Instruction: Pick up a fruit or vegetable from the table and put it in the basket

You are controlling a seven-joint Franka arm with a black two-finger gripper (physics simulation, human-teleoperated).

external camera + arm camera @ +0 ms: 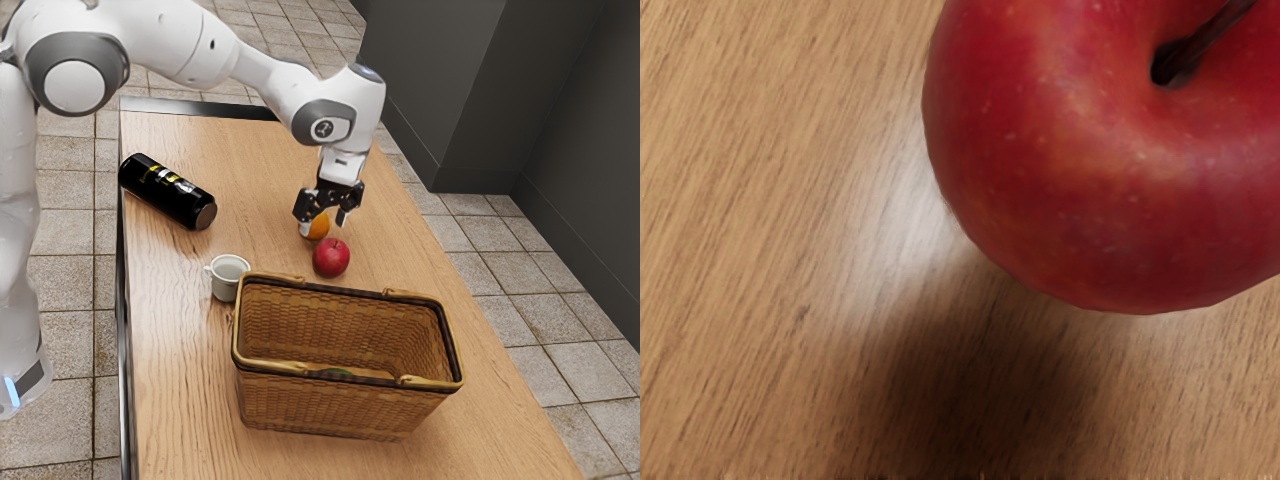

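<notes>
Pincer (324,217) spread wide, empty, one apple (331,258), one orange (319,228), one basket (330,408), one cup (226,281)

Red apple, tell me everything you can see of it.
The apple is round and smooth, red with faint yellowish mottling and pale specks; its dark stem rises from a dimple on top. It rests upright on the wooden table between the orange and the wicker basket. Whether it touches the orange, I can't tell.

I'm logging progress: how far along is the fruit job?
Something green is in the basket; whether I put it there, I can't tell. My hand is open and empty, near the orange and apple. Grasping one and basketing it remain.
</notes>
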